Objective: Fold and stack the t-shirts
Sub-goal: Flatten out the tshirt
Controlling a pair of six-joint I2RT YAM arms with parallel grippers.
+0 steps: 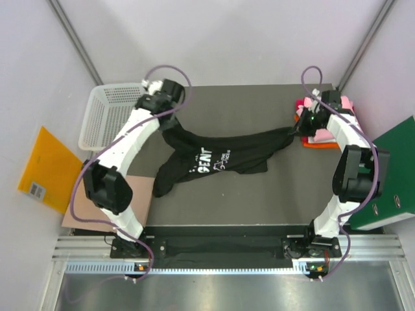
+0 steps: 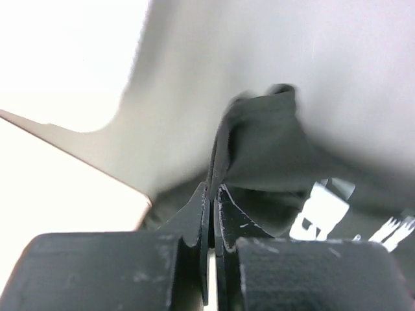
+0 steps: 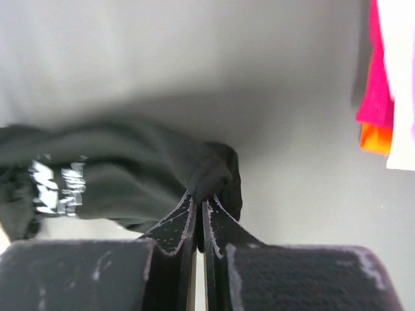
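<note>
Fingers [image 2: 194,223] of left gripper [image 2: 209,189] and right gripper [image 3: 198,198] pinching black t-shirt [image 1: 220,152], lettering [image 1: 202,157] crumpled, folded stack [image 1: 318,144] part-hidden

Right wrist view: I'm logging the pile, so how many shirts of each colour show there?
pink shirt: 2
orange shirt: 1
white shirt: 1
Total: 4
</note>
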